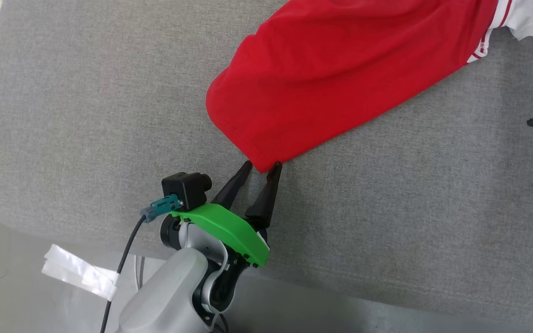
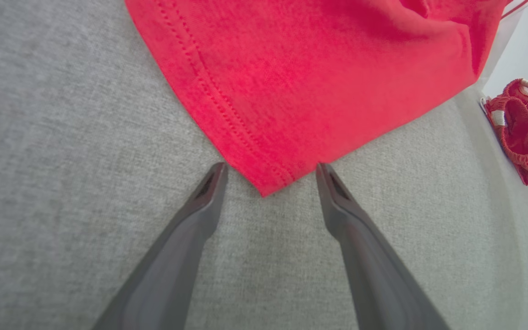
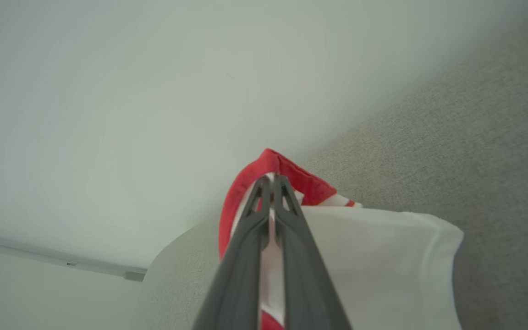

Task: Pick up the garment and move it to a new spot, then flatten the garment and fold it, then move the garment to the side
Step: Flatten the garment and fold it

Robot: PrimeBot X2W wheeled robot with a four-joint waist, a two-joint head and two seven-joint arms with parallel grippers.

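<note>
The garment [image 1: 331,78] is lying on the grey fabric surface [image 1: 86,115]. It has a red body, with white parts and red-and-white striped trim at its far right end. In the head view it is stretching from the top right down toward the middle, where 1 stitched hem corner is pointing at the robot and resting flat on the surface.

The left gripper [image 1: 262,163] is standing spread wide, its 2 dark fingers [image 2: 190,238] straddling that hem corner. 1 tip is sitting on either side, just beside the cloth edge, and the corner is lying between them unpinched. I cannot tell whether the tips are touching the surface.

The right gripper [image 3: 271,178] is clamping its 2 fingers together on the garment's striped edge. A red fold is curling past the tips and white cloth is spreading out to 1 side below them.

Further out, a green cover [image 1: 222,226] is sitting behind the left fingers, with a black cable [image 1: 123,263] trailing down beside it. A white strip [image 1: 79,270] is lying near the cable, off the surface's front edge. In the left wrist view, a red bunched item [image 2: 523,128] is lying beyond the surface's edge, well apart from the garment.
</note>
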